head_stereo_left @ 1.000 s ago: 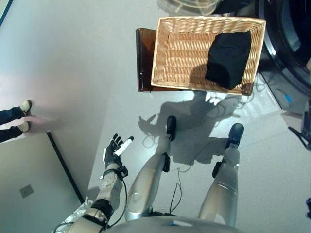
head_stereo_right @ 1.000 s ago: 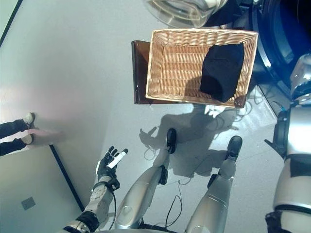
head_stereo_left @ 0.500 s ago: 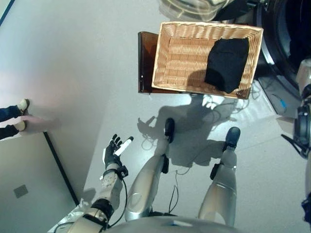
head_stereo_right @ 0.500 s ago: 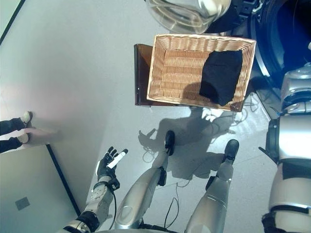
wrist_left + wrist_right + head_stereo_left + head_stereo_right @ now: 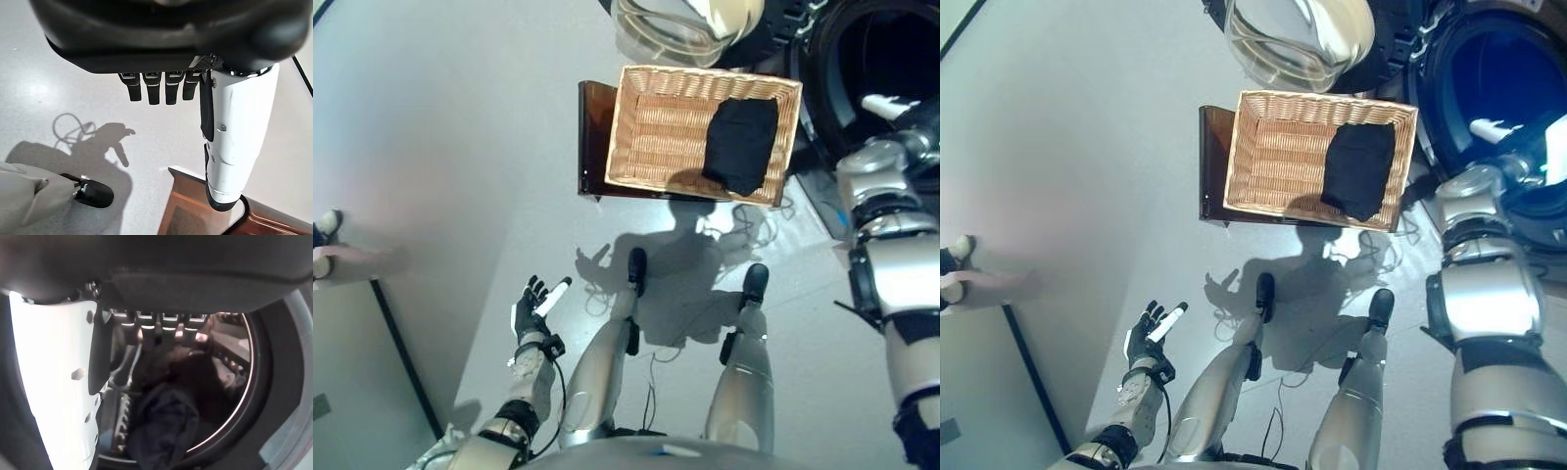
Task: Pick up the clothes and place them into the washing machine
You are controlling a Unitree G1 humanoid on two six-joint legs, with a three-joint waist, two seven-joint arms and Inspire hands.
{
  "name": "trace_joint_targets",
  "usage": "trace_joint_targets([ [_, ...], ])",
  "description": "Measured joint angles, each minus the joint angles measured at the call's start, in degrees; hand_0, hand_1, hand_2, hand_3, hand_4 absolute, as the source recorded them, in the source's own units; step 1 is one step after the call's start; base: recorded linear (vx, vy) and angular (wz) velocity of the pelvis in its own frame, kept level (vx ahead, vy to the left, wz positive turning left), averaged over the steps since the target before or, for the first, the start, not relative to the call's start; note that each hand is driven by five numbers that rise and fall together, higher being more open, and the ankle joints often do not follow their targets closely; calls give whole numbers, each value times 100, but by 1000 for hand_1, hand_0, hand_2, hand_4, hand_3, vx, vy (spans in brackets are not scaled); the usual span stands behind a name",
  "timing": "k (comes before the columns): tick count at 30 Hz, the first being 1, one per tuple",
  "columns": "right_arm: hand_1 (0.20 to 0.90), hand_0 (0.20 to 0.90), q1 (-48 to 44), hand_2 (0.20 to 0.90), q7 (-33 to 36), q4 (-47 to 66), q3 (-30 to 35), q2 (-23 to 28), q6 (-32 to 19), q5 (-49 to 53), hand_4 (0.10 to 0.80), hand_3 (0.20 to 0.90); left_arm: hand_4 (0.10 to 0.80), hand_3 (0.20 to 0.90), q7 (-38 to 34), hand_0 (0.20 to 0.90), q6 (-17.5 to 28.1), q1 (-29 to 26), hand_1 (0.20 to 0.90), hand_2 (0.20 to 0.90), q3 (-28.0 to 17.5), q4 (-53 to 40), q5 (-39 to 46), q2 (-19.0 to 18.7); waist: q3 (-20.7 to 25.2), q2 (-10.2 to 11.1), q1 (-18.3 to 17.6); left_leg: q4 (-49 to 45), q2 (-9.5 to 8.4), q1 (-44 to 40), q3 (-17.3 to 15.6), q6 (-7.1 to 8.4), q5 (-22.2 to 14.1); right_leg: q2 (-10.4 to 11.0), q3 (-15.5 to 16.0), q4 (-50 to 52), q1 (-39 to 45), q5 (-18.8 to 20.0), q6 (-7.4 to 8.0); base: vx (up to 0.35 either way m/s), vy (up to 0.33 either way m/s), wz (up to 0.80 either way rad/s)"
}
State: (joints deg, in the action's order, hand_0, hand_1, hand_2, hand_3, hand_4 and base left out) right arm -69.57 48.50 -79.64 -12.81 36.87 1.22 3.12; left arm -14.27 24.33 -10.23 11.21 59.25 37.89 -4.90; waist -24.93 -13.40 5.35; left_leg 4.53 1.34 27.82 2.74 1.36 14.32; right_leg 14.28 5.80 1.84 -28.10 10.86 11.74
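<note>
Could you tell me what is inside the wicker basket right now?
The wicker basket holds one folded black garment, lying toward its side nearer the washing machine. The rest shows bare weave. Anything under the garment is covered and cannot be seen.

Each arm is clad in silver-grey shells with black bands at the joints. The left hand (image 5: pixel 530 308) is dark, with a row of black fingers (image 5: pixel 152 91) and a white thumb cover carrying small screws. The right hand (image 5: pixel 891 106) has the same white thumb cover.
</note>
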Motion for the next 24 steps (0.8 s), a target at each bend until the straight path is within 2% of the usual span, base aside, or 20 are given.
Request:
trace_joint_targets([
  [3,900,900,179,900,52,38,69,-127,-26,-64,800,900,800,900,-4,900,-4,2,900,900,-39,131,-18,3,-9,22,1,0,3,-138,36,6,-4,0,24,-19,174,-5,-27,-1,6,5],
  [5,900,900,289,900,83,69,120,-306,-43,-149,800,900,800,900,-41,900,1,26,900,900,-200,159,-20,-10,29,108,-4,0,14,-151,39,29,-23,-11,44,-17,185,-13,-30,0,0,0],
  [9,900,900,475,900,177,228,77,-538,-144,-376,800,900,800,900,-70,900,0,25,900,900,-213,167,-25,-16,69,204,-5,0,16,-152,47,32,-25,-12,49,-16,189,-1,-45,0,0,0],
  [12,900,900,592,900,116,465,-257,-692,-209,-526,800,900,800,900,-68,900,-1,30,900,900,-233,185,-26,-19,73,278,-7,1,29,-229,63,66,-54,-20,61,-19,284,-23,-28,0,0,0],
  [15,900,900,696,900,-108,640,-781,-770,-312,-976,800,900,800,900,-66,900,0,59,900,900,-436,197,-24,-51,127,426,-7,2,58,-240,58,78,-61,-47,50,-18,288,-37,-32,0,-2,-1],
  [19,900,900,696,900,-495,917,-1374,-768,-357,-1740,800,900,800,900,-61,900,1,97,900,900,-440,211,-21,-64,161,555,-16,1,96,-240,63,84,-62,-86,51,-16,289,-46,-51,0,0,0],
  [24,900,900,679,900,-759,1153,-2003,-768,-360,-2454,800,900,800,900,23,900,0,101,900,900,-439,263,-21,-59,155,603,-32,1,125,-240,68,104,-56,-113,54,-18,298,-36,-86,0,0,0],
])
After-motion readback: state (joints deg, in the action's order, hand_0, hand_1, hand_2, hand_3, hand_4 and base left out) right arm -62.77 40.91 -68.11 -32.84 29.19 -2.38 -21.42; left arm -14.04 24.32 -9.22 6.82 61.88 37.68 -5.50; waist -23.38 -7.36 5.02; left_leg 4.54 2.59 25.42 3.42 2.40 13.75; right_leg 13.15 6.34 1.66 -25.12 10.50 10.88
